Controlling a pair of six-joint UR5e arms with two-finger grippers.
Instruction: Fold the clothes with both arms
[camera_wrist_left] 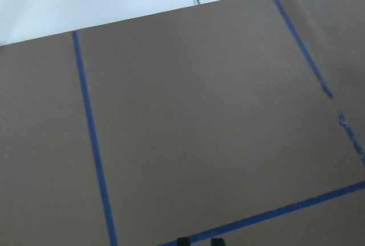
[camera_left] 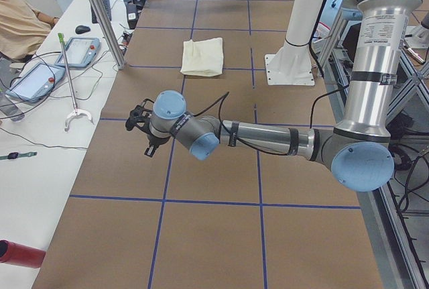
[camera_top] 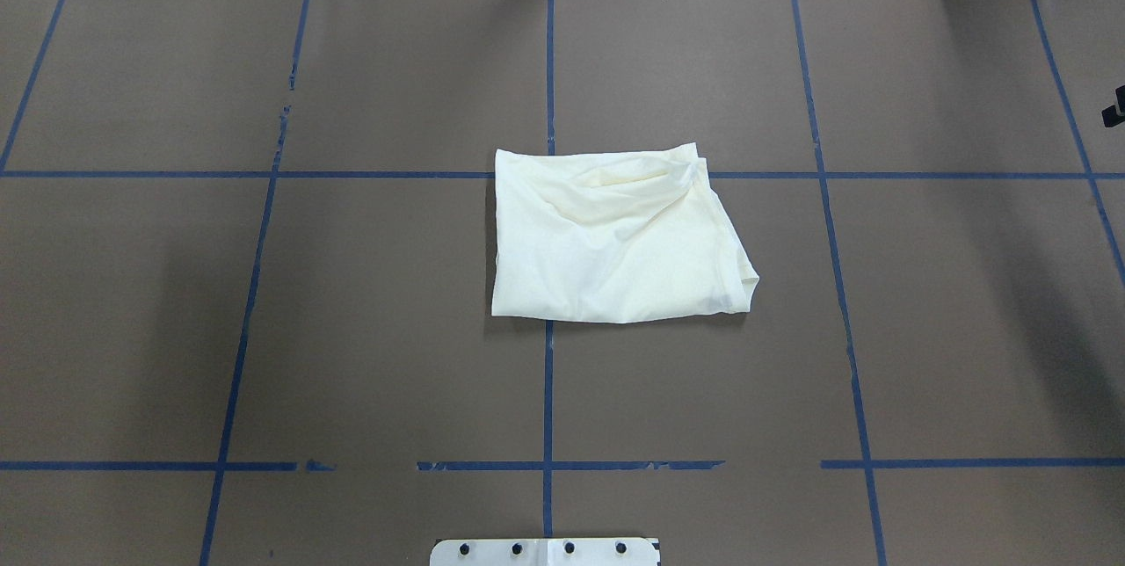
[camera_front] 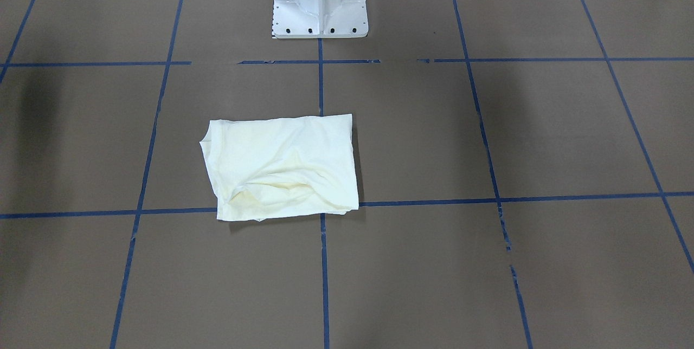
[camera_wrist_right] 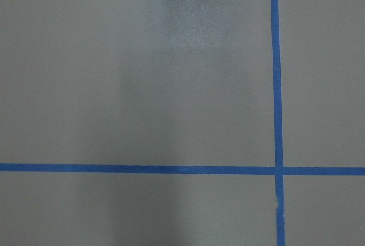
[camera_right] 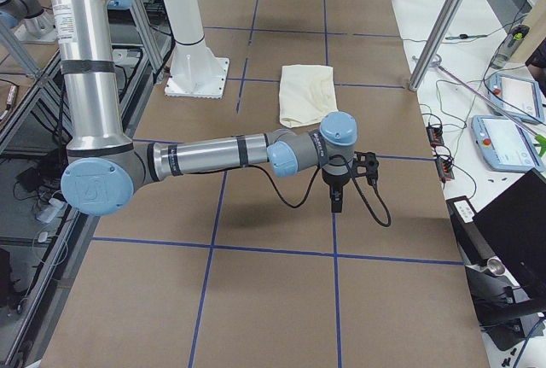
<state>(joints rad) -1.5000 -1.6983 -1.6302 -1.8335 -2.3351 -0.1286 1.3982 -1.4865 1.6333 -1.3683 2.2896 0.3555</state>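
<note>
Brown tabletop (camera_top: 352, 329) taped in blue squares carries the folded cream T-shirt (camera_top: 615, 236) near its middle, well apart from the left tool (camera_left: 150, 149) and the right tool (camera_right: 335, 204), the left one's jaws part open, the spacing of the right one's not something that can be told.

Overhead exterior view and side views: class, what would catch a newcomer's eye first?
The folded cream shirt lies alone at the middle of the brown table. In the side views the left arm and right arm reach high over the table, clear of the shirt.
</note>
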